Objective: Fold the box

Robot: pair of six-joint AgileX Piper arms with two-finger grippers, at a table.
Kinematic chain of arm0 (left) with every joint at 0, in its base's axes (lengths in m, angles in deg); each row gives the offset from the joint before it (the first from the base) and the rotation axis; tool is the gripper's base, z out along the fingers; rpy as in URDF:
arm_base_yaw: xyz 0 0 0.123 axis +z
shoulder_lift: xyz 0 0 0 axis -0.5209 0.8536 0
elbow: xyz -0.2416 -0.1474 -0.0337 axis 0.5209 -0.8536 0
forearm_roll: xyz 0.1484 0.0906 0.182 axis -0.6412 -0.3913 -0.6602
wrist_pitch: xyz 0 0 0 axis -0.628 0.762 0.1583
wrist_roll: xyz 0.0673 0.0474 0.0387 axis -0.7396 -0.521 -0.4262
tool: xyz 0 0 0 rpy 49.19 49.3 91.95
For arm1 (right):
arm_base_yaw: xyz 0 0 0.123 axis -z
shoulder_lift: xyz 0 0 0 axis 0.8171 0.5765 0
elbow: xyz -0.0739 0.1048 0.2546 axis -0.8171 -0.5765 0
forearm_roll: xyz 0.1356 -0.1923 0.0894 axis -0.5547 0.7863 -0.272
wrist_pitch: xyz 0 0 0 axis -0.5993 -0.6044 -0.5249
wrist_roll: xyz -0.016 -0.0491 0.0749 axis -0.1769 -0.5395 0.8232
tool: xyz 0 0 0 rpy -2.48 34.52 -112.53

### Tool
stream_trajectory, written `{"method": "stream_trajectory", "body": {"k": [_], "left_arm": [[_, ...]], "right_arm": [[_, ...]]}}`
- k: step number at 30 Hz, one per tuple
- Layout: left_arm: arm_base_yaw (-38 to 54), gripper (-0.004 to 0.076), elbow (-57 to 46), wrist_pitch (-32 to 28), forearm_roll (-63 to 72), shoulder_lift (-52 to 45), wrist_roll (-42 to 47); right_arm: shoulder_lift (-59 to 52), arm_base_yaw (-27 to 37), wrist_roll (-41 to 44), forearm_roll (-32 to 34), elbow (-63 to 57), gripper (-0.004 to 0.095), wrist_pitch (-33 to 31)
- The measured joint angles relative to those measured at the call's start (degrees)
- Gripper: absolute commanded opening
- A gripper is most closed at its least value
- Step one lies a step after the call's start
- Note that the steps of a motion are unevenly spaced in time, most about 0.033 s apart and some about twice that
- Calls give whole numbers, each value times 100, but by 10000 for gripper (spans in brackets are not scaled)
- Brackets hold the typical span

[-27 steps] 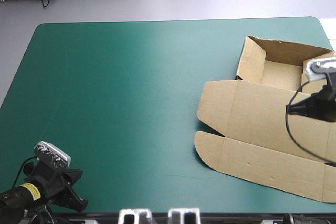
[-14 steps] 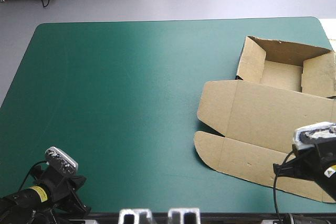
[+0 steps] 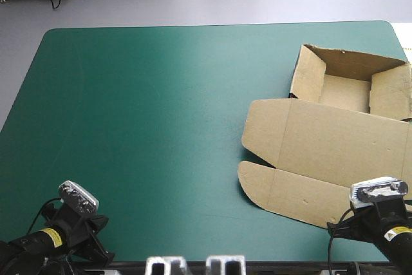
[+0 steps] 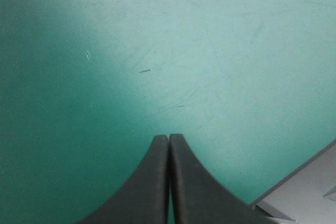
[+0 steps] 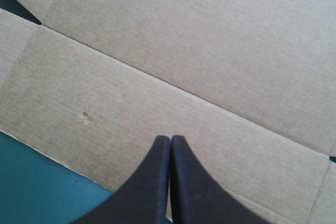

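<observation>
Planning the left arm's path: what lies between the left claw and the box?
Nothing: in the high view, only bare teal-green cover stretches between the left claw and the box.

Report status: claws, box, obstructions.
Left claw shut over bare cover. Right claw shut, empty, above the lid. Box: tray walls up, lid flat. Nothing in the way.

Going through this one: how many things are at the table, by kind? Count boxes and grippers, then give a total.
box: 1 (brown, open tray with the lid flat)
grippers: 2 (left gripper and right gripper, both shut, black fingers)
Total: 3
</observation>
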Motion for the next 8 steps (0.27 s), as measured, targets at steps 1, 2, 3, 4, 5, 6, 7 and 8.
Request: {"method": "stream_trajectory", "body": {"k": [1,2,3,4,5,6,7,8], "left_arm": [[0,-11,0,0,0,0,0],[0,-11,0,-4,0,0,0],[0,-11,0,-4,0,0,0],[0,-11,0,-4,0,0,0],[0,-11,0,-4,0,0,0],[0,-11,0,-4,0,0,0],[0,-11,0,-4,0,0,0],[0,-11,0,-4,0,0,0]], "right_arm": [[0,0,0,0,-75,-15,19],[-1,0,0,0,-126,-15,19],[-1,0,0,0,-169,-15,19],[-1,0,0,0,-184,-15,19],[-1,0,0,-6,-184,-15,19],[-1,0,0,-6,-184,-15,24],[-1,0,0,-6,-187,-15,24],[-1,0,0,-6,-187,-15,24]]}}
